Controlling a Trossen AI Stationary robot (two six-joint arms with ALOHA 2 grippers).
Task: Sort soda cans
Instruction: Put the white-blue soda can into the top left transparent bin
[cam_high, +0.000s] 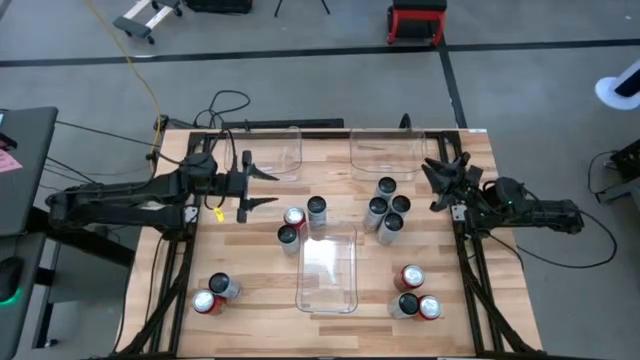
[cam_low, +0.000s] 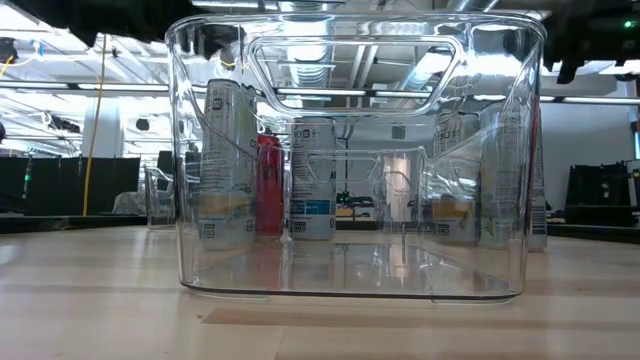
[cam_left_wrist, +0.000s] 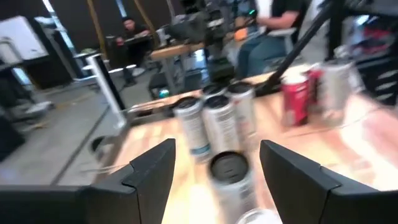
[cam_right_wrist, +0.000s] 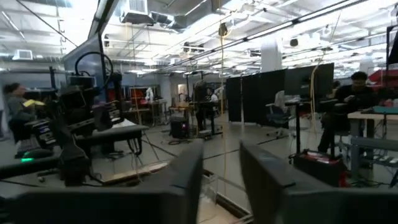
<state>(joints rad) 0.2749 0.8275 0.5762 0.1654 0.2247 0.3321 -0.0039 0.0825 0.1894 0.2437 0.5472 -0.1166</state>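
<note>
Soda cans stand upright on the wooden table in four groups. Three are at the centre: a red one (cam_high: 293, 216) and two silver ones with dark tops (cam_high: 288, 237). Several silver-grey cans (cam_high: 388, 208) stand to their right. A dark can (cam_high: 219, 287) and a red can (cam_high: 205, 302) are near left, and three cans (cam_high: 411, 278) near right. My left gripper (cam_high: 262, 188) is open and hovers left of the centre group. Its wrist view looks onto a dark-topped can (cam_left_wrist: 227, 171) ahead of the fingers. My right gripper (cam_high: 440, 180) is open, above the table's right side near the far right bin.
A clear bin (cam_high: 328, 292) sits at the table's near centre and fills the low view (cam_low: 350, 280). Two more clear bins stand at the far edge, one left (cam_high: 280, 150) and one right (cam_high: 385, 152). Arm frames run along both table sides. People sit in the room beyond.
</note>
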